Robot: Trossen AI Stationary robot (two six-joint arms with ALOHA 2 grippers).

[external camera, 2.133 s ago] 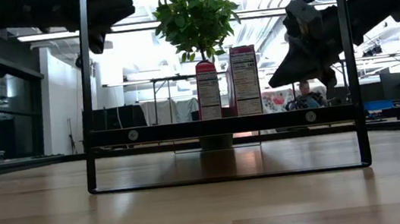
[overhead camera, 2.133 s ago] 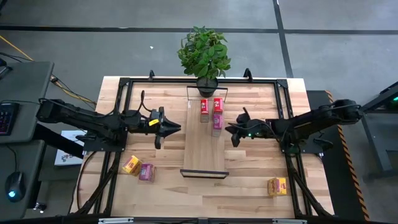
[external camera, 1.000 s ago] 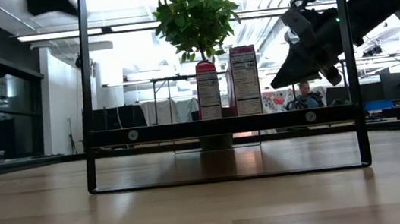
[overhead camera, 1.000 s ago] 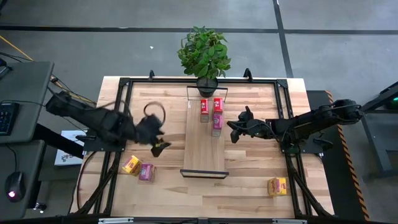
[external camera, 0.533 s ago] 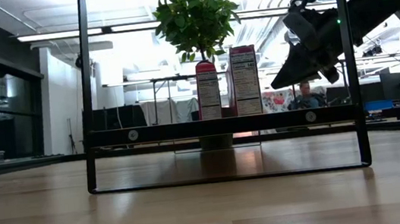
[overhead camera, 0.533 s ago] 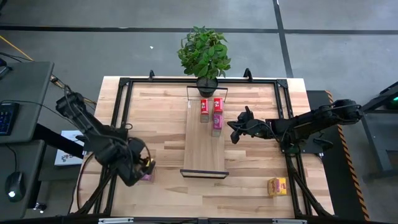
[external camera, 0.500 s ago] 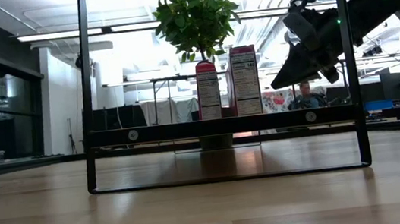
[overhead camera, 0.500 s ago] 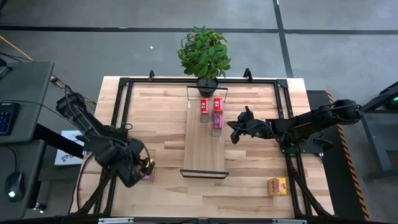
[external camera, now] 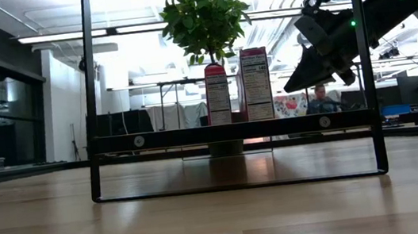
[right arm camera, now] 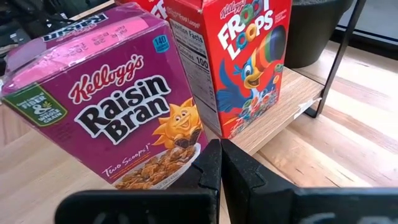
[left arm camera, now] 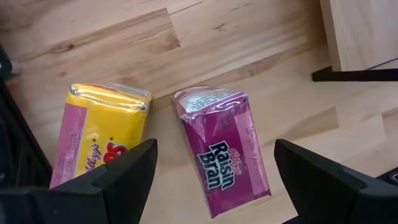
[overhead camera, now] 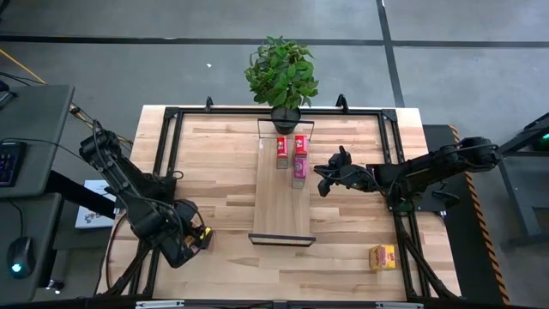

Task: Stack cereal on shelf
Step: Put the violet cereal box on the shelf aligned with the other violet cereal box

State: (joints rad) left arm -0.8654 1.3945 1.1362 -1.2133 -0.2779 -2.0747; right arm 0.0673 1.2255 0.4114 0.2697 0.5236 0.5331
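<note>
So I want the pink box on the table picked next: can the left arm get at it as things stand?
Probably yes. The left gripper hovers right above the pink Raisin Bran box with jaws open to either side; the yellow box lies beside it, apart.

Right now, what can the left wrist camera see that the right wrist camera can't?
Only the left wrist view shows the yellow box lying flat on the table beside a magenta Raisin Bran box, framed by the open left gripper.

Only the right wrist view shows the red Froot Loops box and another Raisin Bran box standing up, and the shut right gripper.

Both views show the shelf.
</note>
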